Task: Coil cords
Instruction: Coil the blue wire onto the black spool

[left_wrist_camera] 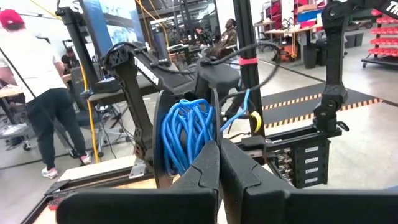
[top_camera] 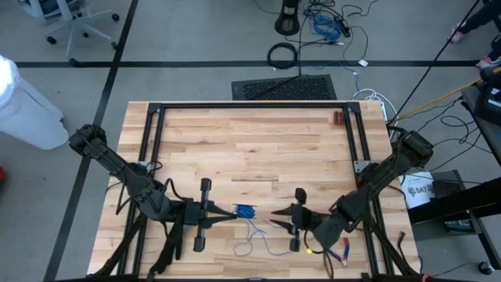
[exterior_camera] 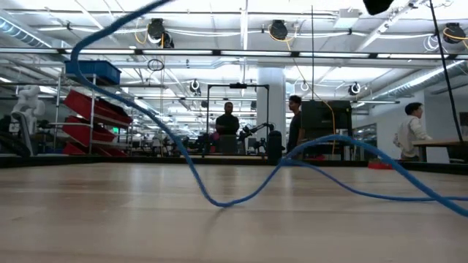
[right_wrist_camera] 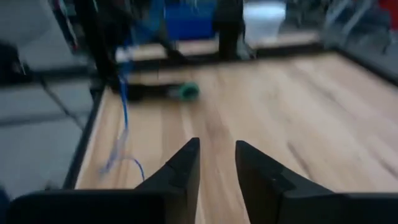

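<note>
The blue cord is partly wound into a small bundle (top_camera: 245, 211), held off the table at the tip of my left gripper (top_camera: 237, 211), which is shut on the rim of its spool near the table's front middle. The cord's loose part (top_camera: 252, 237) drops from the bundle and lies in loops on the wood; in the low view it sweeps down from the upper left and snakes over the table (exterior_camera: 219, 201). My right gripper (top_camera: 279, 220) stands just right of the bundle, open, with nothing between its fingers (right_wrist_camera: 217, 158). The hanging cord (right_wrist_camera: 124, 112) shows ahead of it. My left gripper pinches the spool's thin black rim between its two shut fingertips. The fingers come level from the table's left. The bundle (left_wrist_camera: 185, 132) stands up past the fingertips, several turns thick and clear of the table, with the loose cord hanging slack below.
A black metal frame (top_camera: 250, 105) runs round the tabletop. A small reddish object (top_camera: 338, 119) lies at the far right corner. Bare wood spans the table's middle and far part. A black cable ring (top_camera: 282, 55) lies on the floor beyond. People stand in the room behind.
</note>
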